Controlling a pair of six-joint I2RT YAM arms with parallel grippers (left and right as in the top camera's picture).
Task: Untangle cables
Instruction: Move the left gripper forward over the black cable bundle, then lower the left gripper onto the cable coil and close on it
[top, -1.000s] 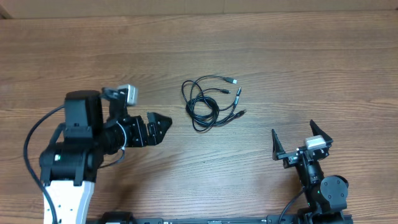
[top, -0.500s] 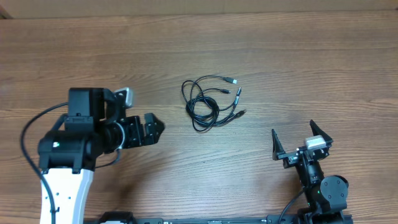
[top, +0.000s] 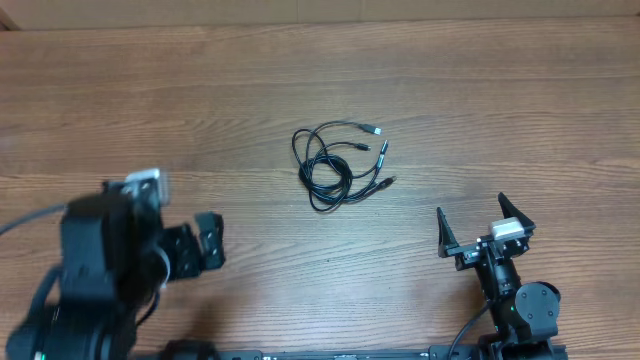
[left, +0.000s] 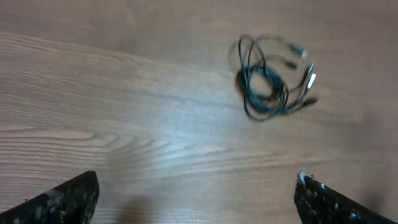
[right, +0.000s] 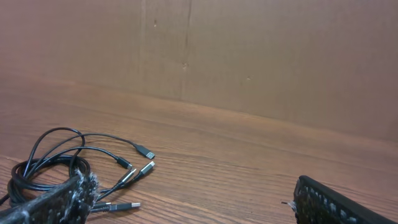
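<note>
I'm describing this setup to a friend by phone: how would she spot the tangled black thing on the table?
From above, find the wooden table with the left arm and right arm at its near edge. Near its middle lies a small heap of cables. Unlike the bulky arms, it is thin black cords in overlapping loops, small plug ends fanning rightward.

Noted brown wood-grain table (top: 480, 110), grained left to right in overhead view | Saw plain brown board wall (right: 280, 56) upright along far table edge in right wrist view | Marked one vertical seam left of centre in that wall, plus a few small specks | Found left wrist view blurred
</note>
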